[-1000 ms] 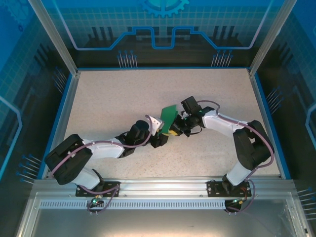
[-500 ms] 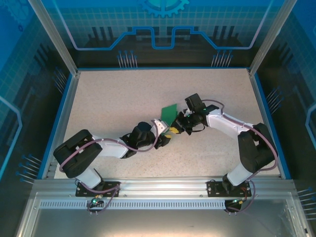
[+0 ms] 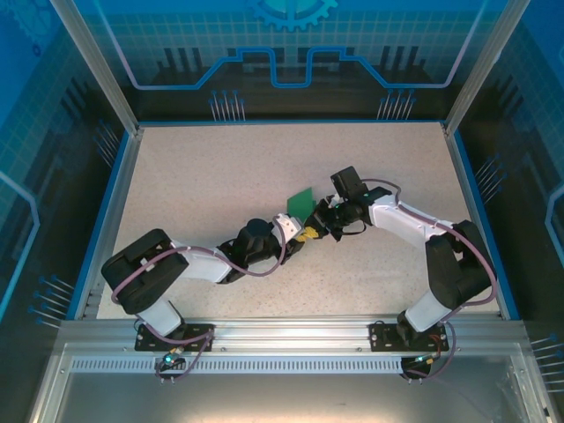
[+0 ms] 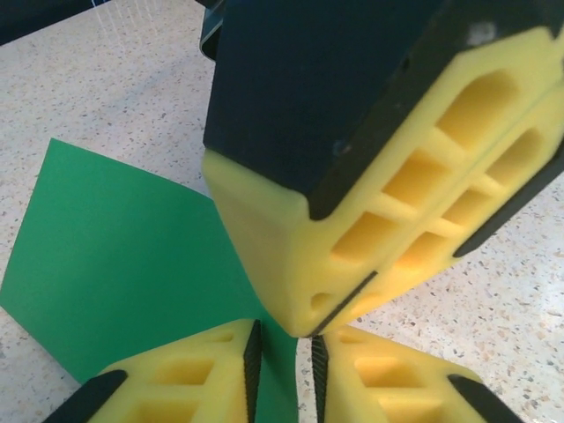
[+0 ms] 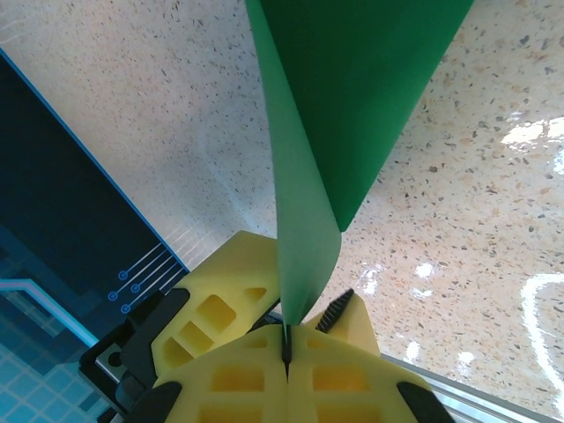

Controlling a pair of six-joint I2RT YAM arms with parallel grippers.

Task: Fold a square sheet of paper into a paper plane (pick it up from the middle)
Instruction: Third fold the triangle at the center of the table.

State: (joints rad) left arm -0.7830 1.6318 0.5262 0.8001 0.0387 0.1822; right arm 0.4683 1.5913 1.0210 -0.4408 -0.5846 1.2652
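Firmly, right pincer (image 5: 286,342) pinches sheet (image 5: 352,106) edge; left pincer (image 4: 284,363) perhaps too.

We see a speckled beige tabletop (image 3: 203,176) edged in blue, aluminium posts (image 3: 92,62) at its far corners, blue circuit-patterned panels (image 3: 291,44) behind, and a metal rail (image 3: 291,333) along the near side.

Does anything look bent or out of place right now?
The square sheet of paper is not flat: the right gripper pinches one edge, the sheet bows into a curl, and the left gripper straddles that same edge.
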